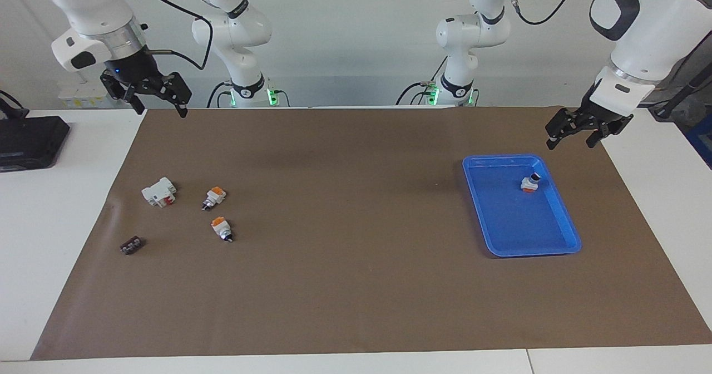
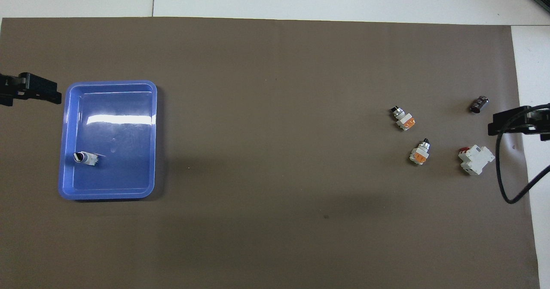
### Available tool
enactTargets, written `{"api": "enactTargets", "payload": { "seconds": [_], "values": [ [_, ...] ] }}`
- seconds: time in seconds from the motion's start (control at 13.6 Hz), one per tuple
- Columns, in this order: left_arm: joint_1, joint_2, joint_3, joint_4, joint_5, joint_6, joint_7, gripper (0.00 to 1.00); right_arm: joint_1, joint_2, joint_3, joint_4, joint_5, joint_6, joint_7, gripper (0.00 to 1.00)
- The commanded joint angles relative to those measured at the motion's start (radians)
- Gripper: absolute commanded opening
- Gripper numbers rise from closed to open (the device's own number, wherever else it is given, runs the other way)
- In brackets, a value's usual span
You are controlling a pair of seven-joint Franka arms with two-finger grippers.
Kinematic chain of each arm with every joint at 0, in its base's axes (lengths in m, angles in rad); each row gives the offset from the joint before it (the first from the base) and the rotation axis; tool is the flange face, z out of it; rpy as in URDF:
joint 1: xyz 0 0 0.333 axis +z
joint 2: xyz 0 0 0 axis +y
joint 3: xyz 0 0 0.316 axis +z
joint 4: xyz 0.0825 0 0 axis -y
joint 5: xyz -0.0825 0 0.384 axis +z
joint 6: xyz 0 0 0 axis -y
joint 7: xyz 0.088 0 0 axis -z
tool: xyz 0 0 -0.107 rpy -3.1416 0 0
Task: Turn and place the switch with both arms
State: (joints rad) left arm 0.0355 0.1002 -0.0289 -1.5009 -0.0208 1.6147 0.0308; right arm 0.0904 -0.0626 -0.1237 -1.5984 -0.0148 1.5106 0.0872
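Note:
Two switches lie on the brown mat toward the right arm's end, one [image 1: 214, 197] [image 2: 420, 152] nearer to the robots than the other [image 1: 221, 229] [image 2: 403, 118]. Both show orange faces. A third switch [image 1: 530, 183] [image 2: 84, 158] lies in the blue tray [image 1: 567, 235] [image 2: 150, 108], in the part nearer to the robots. My right gripper [image 1: 160, 110] [image 2: 511, 123] hangs open and empty, high over the mat's side edge. My left gripper [image 1: 571, 143] [image 2: 38, 90] hangs open and empty above the mat, beside the tray's corner.
A larger white block with a red part [image 1: 159, 191] [image 2: 476, 159] and a small dark brown piece [image 1: 132, 245] [image 2: 479, 104] lie near the two switches. A black device [image 1: 30, 140] sits on the white table off the mat.

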Motion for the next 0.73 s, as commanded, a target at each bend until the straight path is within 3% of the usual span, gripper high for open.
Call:
{"api": "enactTargets", "payload": {
  "seconds": [0.0, 0.66],
  "values": [
    [0.004, -0.03, -0.003, -0.036, 0.015, 0.011, 0.008, 1.0, 0.002, -0.025, 0.001, -0.025, 0.002, -0.009, 0.017, 1.0],
    [0.004, -0.03, -0.002, -0.036, 0.015, 0.011, 0.008, 1.0, 0.002, -0.056, 0.001, -0.1, 0.002, 0.06, -0.044, 1.0]
  ]
}}
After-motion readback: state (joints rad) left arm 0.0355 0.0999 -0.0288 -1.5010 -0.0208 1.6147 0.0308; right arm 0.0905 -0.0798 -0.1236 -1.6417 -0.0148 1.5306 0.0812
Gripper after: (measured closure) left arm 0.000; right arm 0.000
